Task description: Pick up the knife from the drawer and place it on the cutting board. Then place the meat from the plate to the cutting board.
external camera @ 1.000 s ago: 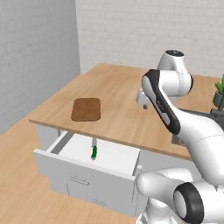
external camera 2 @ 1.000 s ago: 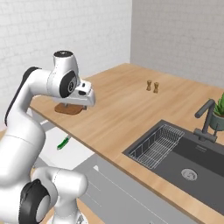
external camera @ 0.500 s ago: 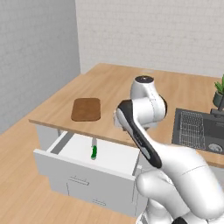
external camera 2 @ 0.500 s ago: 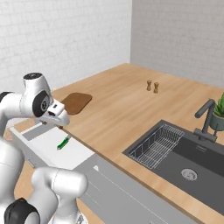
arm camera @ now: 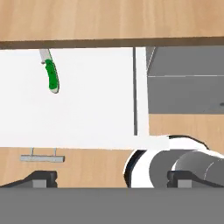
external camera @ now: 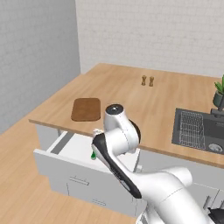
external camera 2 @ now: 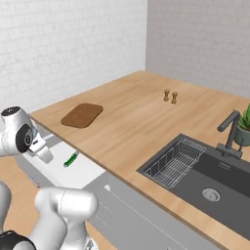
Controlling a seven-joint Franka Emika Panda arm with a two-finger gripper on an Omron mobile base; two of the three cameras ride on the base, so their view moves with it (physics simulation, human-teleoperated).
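The drawer (arm camera: 92,105) is pulled out below the counter edge, plain white inside. The knife (arm camera: 51,75) lies in it at the upper left of the hand view, green handle toward me and blade pointing under the counter. My gripper (arm camera: 112,178) hovers above the drawer's front, open and empty, well to the right of the knife. From the right base view, the knife (external camera 2: 71,159) lies just right of my hand. The dark-brown cutting board (external camera: 86,109) rests bare on the counter above the drawer (external camera: 61,151). Meat and plate are out of view.
Two small shakers (external camera: 147,81) stand at the back of the wooden counter. The sink (external camera 2: 197,168) with its wire rack and faucet (external camera 2: 228,132) lies to the right, a plant (external camera: 219,91) beside it. The drawer handle (arm camera: 42,157) shows on the front panel.
My arm has swung from above the counter down and left to hang over the open drawer. The jaws have stayed open; knife, board and drawer have not moved.
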